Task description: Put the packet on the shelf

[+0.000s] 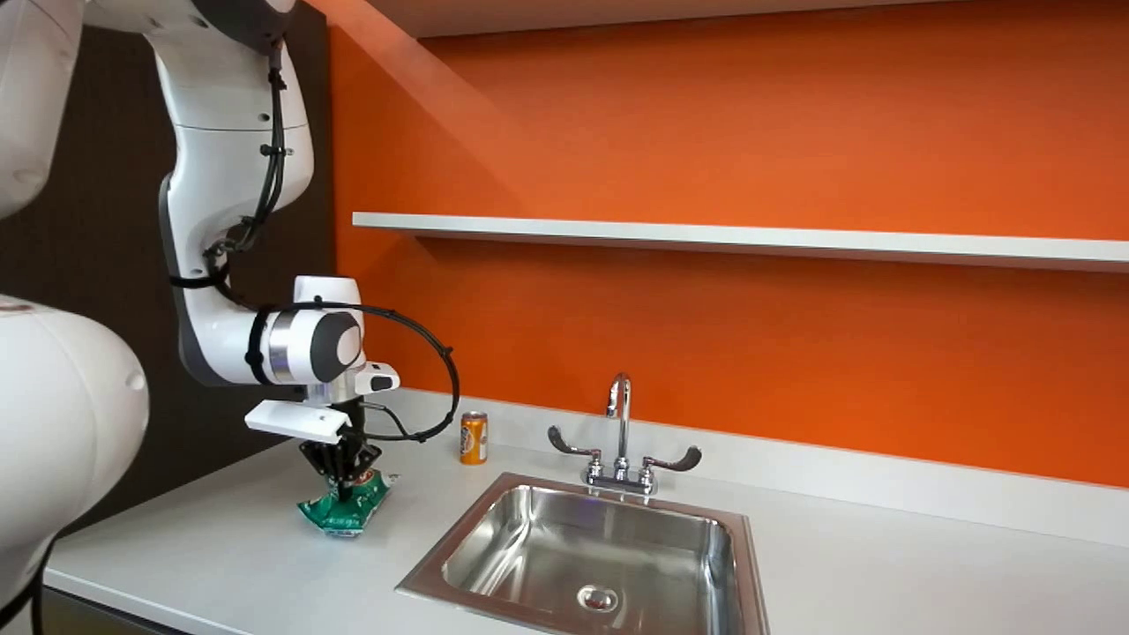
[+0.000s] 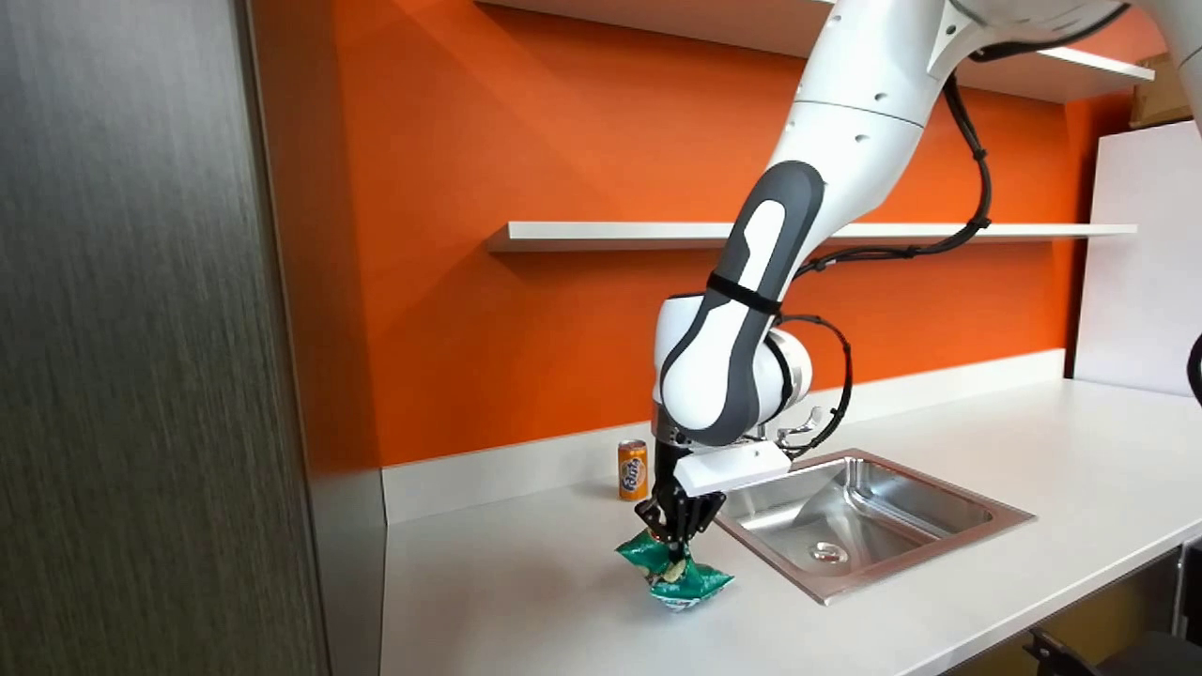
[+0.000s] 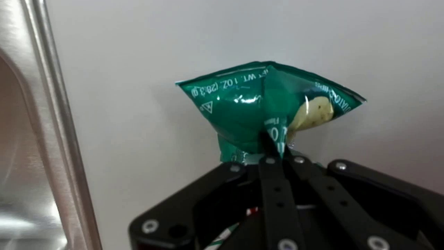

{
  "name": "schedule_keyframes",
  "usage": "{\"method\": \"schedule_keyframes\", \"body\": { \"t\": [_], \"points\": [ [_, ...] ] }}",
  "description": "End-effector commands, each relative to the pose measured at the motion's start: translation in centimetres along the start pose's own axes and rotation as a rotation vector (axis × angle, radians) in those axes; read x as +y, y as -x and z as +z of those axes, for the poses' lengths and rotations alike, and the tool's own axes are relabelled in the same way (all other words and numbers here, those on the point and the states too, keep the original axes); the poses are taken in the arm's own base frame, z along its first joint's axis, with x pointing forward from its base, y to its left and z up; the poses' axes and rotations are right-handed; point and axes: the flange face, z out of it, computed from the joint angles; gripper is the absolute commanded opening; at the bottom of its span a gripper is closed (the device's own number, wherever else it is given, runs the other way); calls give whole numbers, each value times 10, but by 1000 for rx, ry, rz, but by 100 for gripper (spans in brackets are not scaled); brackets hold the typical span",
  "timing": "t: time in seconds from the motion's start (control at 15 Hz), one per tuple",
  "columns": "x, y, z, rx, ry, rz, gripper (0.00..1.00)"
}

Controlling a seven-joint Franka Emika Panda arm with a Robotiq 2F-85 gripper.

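The crinkled green packet (image 1: 363, 510) is pinched and folded between the fingertips of my gripper (image 1: 345, 491), at the left part of the counter. It also shows in an exterior view (image 2: 693, 584) with my gripper (image 2: 675, 547) above it. In the wrist view the packet (image 3: 239, 111) bulges out ahead of the gripper (image 3: 275, 147), whose fingers are shut on its middle fold. The packet is at or just above the counter; I cannot tell whether it touches. The white shelf (image 1: 732, 235) runs along the orange wall, well above the gripper. It also shows in an exterior view (image 2: 610, 233), partly hidden by the arm.
A small orange can (image 1: 474, 438) stands on the counter (image 1: 220, 538) behind the gripper. A steel sink (image 1: 758, 573) with a tall faucet (image 1: 623, 432) lies beside the packet. A dark cabinet panel (image 2: 141, 376) rises at one end. A higher shelf (image 2: 1080, 61) hangs above.
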Motion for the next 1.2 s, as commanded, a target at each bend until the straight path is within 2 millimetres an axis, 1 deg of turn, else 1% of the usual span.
{"method": "schedule_keyframes", "body": {
  "t": [0.0,0.2,0.33,0.53,0.73,0.93,1.13],
  "points": [
    [-8,-8,-30,41,6,-3,0],
    [-15,-7,-62,80,7,6,0],
    [-20,-3,-89,113,6,13,0],
    [-27,8,-134,151,42,33,0],
    [-32,23,-181,182,81,80,0],
    [-42,36,-234,246,93,144,0],
    [-51,38,-286,343,89,169,0]
  ]
}}
